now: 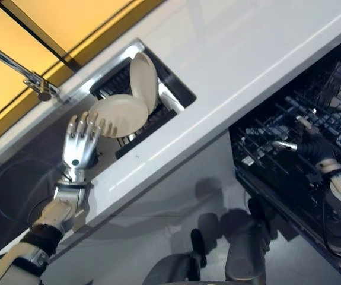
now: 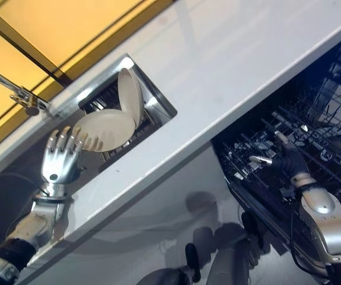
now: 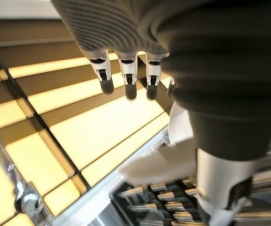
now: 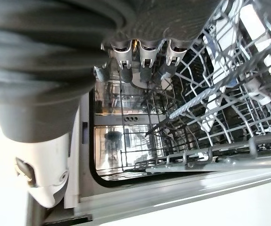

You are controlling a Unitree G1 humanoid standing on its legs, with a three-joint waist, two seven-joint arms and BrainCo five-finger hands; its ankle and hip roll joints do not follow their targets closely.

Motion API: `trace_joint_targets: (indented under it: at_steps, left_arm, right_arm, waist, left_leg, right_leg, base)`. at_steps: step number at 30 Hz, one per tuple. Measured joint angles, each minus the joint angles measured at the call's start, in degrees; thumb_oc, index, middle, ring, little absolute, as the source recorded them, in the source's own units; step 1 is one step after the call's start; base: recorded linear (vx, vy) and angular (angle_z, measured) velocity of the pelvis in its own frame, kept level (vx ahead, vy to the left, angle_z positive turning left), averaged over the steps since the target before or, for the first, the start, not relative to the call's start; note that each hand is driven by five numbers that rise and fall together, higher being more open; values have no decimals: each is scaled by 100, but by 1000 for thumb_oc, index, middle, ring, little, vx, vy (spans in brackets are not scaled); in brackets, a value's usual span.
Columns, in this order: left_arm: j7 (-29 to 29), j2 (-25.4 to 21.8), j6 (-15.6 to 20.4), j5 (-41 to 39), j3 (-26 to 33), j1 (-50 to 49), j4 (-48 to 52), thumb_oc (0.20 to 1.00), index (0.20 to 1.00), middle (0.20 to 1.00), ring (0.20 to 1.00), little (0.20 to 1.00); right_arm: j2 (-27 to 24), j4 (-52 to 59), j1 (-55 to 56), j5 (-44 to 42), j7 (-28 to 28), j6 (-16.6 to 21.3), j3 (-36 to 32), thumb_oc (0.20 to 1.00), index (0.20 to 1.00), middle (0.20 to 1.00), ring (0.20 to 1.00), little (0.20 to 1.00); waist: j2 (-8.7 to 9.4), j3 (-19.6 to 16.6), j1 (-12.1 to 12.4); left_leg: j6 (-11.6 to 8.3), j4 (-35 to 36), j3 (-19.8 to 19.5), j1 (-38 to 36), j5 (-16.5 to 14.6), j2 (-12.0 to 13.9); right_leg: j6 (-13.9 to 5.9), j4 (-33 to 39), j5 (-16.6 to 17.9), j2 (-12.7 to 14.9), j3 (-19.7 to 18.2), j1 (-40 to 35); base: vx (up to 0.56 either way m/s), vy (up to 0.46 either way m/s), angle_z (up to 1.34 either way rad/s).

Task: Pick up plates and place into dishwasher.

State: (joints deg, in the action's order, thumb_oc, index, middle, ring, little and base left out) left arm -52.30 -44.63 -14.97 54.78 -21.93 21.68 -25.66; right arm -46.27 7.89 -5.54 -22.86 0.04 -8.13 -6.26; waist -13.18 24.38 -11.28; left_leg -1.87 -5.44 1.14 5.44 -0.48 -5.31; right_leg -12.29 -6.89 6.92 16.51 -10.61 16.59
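Two cream plates stand in a dark rack [image 1: 148,127] set in the sink. One plate [image 1: 144,79] is upright; the other plate [image 1: 120,116] leans low against it. My left hand [image 1: 80,145] is open with fingers spread, its fingertips at the leaning plate's left rim; whether they touch is unclear. The left wrist view shows its straight fingers [image 3: 128,81] above the leaning plate [image 3: 156,170]. My right hand [image 1: 305,141] is inside the open dishwasher, over its dark wire rack [image 1: 336,83]. Its relaxed fingers [image 4: 144,63] hold nothing above the rack wires [image 4: 210,110].
A white counter [image 1: 247,53] runs between the sink [image 1: 16,190] and the dishwasher. A chrome faucet [image 1: 38,86] reaches over the sink's far edge. Yellow wall panels [image 1: 51,24] lie behind.
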Motion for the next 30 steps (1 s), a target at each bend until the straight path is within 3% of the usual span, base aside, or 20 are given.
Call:
trace_joint_targets:
  at_steps: [7,11,14,15,17,18,19,20,30]
  left_arm:
    - [-324,-147,-818,-436,5,782,-260,1000,1000,1000,1000,1000]
    - [-418,-200,-906,-482,18,1215,-360,1000,1000,1000,1000,1000]
    - [-163,-208,-669,-400,-80,1468,-351,1000,1000,1000,1000,1000]
    - [5,-218,-494,-366,-132,1519,-359,589,589,589,589,589]
    - [337,-249,-188,-290,-234,1592,-369,369,369,369,369,369]
    - [442,-264,-14,-194,-263,1600,-393,304,304,304,304,304]
    - [496,-280,177,-143,-288,1604,-428,319,319,319,319,319]
    - [507,-310,347,-89,-325,1604,-455,388,388,388,388,388]
    - [382,-402,1347,202,-440,1593,-481,338,338,338,338,338]
  right_arm:
    - [157,-190,-652,217,-372,-19,455,1000,1000,1000,1000,1000]
    - [360,-190,-797,323,-454,-52,504,1000,1000,1000,1000,1000]
    - [396,-191,-857,326,-490,-129,506,1000,1000,1000,1000,1000]
    - [457,-192,-918,341,-491,-146,506,1000,1000,1000,1000,1000]
    - [494,-191,-1017,379,-475,-180,516,1000,1000,1000,1000,1000]
    - [493,-191,-1041,404,-470,-182,515,1000,1000,1000,1000,1000]
    - [493,-191,-1045,424,-458,-182,515,1000,1000,1000,1000,1000]
    - [491,-192,-1042,424,-446,-182,513,1000,1000,1000,1000,1000]
    - [459,-197,-891,419,-251,-160,420,1000,1000,1000,1000,1000]
  waist:
    - [94,113,152]
    - [267,243,181]
    - [308,271,278]
    - [308,271,275]
    - [309,271,284]
    - [309,272,285]
    - [309,272,278]
    - [309,272,273]
    - [296,443,211]
  left_leg:
    - [-43,-165,22,428,-23,48]
    - [-96,-208,24,431,-29,68]
    - [-102,-207,23,428,-31,79]
    - [-103,-206,23,428,-40,86]
    - [-104,-194,21,426,-43,89]
    - [-103,-182,21,416,-43,89]
    - [-103,-179,22,411,-43,89]
    - [-103,-177,23,408,-43,90]
    - [-101,-104,32,203,-44,97]
  right_leg:
    - [64,-30,78,-71,8,394]
    - [68,-38,90,-87,18,372]
    - [70,-37,92,-97,30,371]
    - [91,-37,102,-105,33,370]
    - [99,-33,101,-109,38,366]
    - [100,-28,101,-109,38,361]
    - [99,-27,99,-109,39,357]
    - [98,-27,99,-110,39,356]
    - [72,69,84,-113,44,154]
  base:
    - [-92,-30,-3]
    - [0,0,0]
    - [0,0,0]
    - [0,0,0]
    - [0,0,0]
    - [0,0,0]
    - [0,0,0]
    - [0,0,0]
    - [1,2,0]
